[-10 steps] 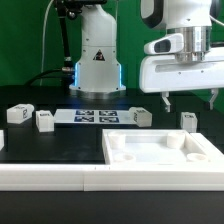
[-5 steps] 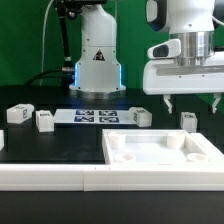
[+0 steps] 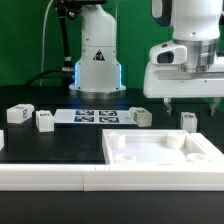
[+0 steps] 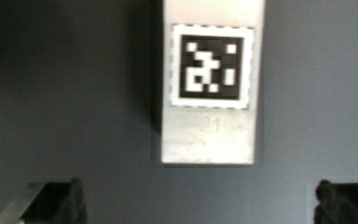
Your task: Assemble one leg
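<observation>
Several small white legs with black-and-white tags lie on the dark table: two at the exterior view's left (image 3: 17, 114) (image 3: 44, 120), one near the middle (image 3: 138, 116) and one at the right (image 3: 188, 119). My gripper (image 3: 192, 102) hangs open and empty just above the right leg. In the wrist view a leg (image 4: 211, 85) lies flat with its tag up, ahead of my gripper (image 4: 199, 205). The two dark fingertips (image 4: 51, 205) stand wide apart and the leg is not between them.
The large flat white panel (image 3: 160, 165) with corner sockets lies in front. The marker board (image 3: 95, 116) lies behind it, between the legs. The robot base (image 3: 97, 60) stands at the back. A white ledge (image 3: 50, 178) runs along the front.
My gripper has moved slightly down, staying open. The legs and panel have not moved.
</observation>
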Motion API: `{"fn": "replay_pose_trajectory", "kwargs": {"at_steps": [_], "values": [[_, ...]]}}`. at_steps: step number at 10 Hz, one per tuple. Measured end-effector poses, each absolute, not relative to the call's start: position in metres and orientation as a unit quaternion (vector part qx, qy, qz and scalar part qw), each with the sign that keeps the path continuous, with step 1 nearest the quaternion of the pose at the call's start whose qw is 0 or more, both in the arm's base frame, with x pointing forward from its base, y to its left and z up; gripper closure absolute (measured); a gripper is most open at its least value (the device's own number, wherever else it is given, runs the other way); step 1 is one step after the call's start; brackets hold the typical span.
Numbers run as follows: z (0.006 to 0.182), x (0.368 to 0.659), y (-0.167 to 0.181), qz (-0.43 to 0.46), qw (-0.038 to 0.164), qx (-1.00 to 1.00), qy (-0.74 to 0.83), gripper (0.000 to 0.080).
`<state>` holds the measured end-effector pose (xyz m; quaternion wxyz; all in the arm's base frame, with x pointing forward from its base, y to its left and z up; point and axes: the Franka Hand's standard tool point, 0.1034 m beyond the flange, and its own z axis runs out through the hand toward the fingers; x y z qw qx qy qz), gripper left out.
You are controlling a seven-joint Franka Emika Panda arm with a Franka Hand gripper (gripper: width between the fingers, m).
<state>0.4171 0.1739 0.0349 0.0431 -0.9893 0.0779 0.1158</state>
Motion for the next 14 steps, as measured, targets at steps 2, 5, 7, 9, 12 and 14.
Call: {"fn": "replay_pose_trajectory", "kwargs": {"at_steps": [2,5,7,9,12,14], "values": [[0.031,0.416,0.173,0.176,0.041,-0.981,0.074,0.0151],[0.026,0.414,0.173,0.286,0.037,-0.954,0.078,0.0151],[0.019,0.411,0.171,0.343,0.035,-0.935,0.08,0.0151],[0.012,0.402,0.17,0.398,0.027,-0.913,0.083,0.0151],[0.006,0.401,0.183,0.401,0.023,-0.912,0.084,0.0151],[0.006,0.402,0.187,0.397,0.027,-0.914,0.078,0.0151]]}}
